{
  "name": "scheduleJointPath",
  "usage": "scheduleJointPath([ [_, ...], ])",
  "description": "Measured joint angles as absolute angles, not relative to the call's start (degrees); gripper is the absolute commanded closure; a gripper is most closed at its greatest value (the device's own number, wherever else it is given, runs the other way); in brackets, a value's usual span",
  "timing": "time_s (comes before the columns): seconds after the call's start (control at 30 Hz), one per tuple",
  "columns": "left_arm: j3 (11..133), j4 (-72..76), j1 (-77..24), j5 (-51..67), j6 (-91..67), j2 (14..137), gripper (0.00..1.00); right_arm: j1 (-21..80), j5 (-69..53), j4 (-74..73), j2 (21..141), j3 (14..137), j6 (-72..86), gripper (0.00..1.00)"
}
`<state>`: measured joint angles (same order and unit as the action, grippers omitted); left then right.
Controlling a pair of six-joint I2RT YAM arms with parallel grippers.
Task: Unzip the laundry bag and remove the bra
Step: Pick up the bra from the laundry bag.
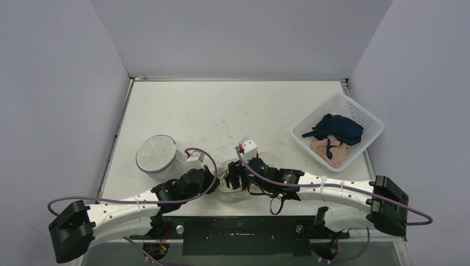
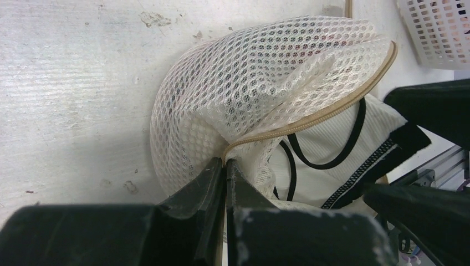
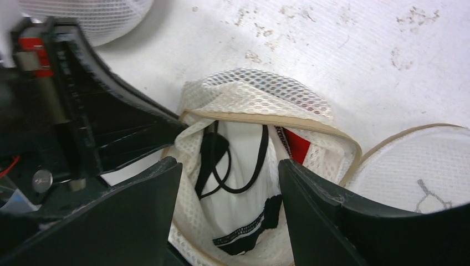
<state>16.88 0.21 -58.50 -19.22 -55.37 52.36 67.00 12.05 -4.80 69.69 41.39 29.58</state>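
The white mesh laundry bag (image 2: pixel 244 72) lies unzipped near the table's front edge, its tan zipper rim gaping. Inside shows the bra (image 3: pixel 244 188), white with black straps and black trim, also seen in the left wrist view (image 2: pixel 327 144). My left gripper (image 2: pixel 226 166) is shut on the bag's zipper edge at its left side. Directly over the opening, my right gripper (image 3: pixel 230 163) is open, its fingers straddling the bra without touching it. From above, both grippers (image 1: pixel 213 178) (image 1: pixel 235 177) cover most of the bag (image 1: pixel 228 191).
A white slotted basket (image 1: pixel 370 119) at the right holds dark blue and pink garments. A second round mesh bag (image 1: pixel 157 153) sits beyond my left arm. A round mesh panel (image 3: pixel 410 166) lies just right of the open bag. Walls enclose the table.
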Motion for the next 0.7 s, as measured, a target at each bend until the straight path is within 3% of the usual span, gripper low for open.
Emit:
scheduleJointPath([
  [0.4, 16.9, 0.0, -58.4, -19.3, -56.0, 49.4, 1.0, 68.1, 10.2, -2.3, 78.1, 40.6, 31.0, 0.48],
  [0.7, 16.9, -0.3, -58.2, -19.3, -56.4, 49.8, 1.0, 75.3, 9.0, 0.8, 79.9, 43.1, 29.4, 0.37],
])
